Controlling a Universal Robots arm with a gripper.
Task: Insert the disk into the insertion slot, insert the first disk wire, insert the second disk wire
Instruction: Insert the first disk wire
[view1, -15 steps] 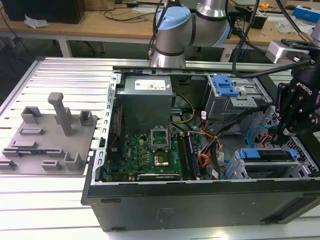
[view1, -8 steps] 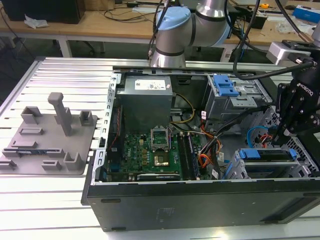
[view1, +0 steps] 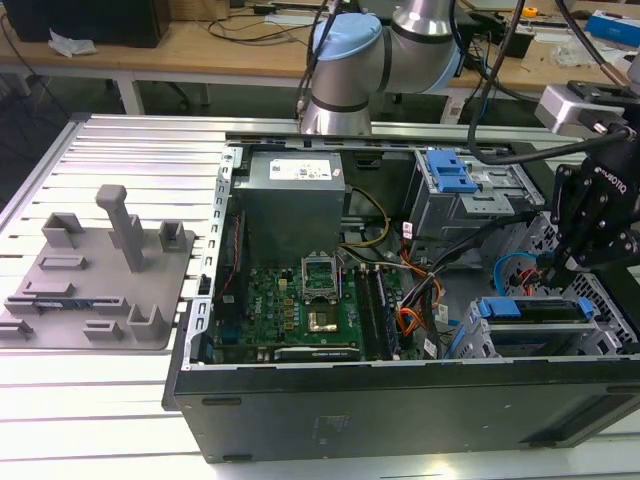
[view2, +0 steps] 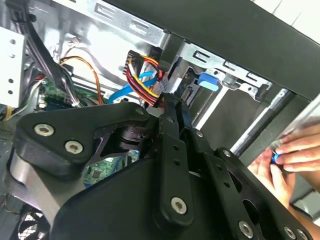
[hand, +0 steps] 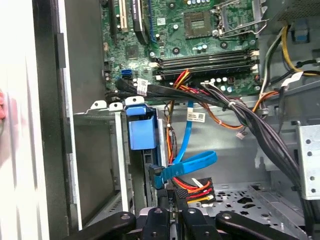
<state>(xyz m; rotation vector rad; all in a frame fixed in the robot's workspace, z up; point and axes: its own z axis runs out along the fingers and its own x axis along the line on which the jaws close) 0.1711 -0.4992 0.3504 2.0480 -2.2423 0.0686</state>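
– Starting with the exterior view: which step is in hand?
– Looks past the first one. Finds the disk (view1: 535, 310) seated in the slot (view1: 472, 338), low at the exterior view's right of the case (view1: 400, 400). Puts the claw (view1: 556, 268) just above it, so judged to be on the wires.
– And what else inside the case?
– Holds a power supply (view1: 295, 205), a board (view1: 300, 300) below it, and a bay (view1: 465, 190) with a blue latch. Stands on the worktop (view1: 110, 410).
– Turning to the second wrist view?
– Shows the claw (view2: 171, 106) pressed together at the plug of the power wire (view2: 142, 70), seemingly pinching it, with the blue wire (view2: 134, 89) just beside. Catches a hand (view2: 287, 157) outside the case wall.
– Closing with the first wrist view?
– Confirms the disk (hand: 139, 131), told by its blue frame, in the slot. Traces the blue wire (hand: 192, 162) to the disk's rear; cannot tell whether plugged home. Places the power wire (hand: 197, 186) touching the claw (hand: 175, 199), not yet in the disk, as far as can be judged.
– Needing what to seat it?
– Probably calls for squaring the plug to the disk's socket, then pushing straight and gently, keeping clear of the blue wire.
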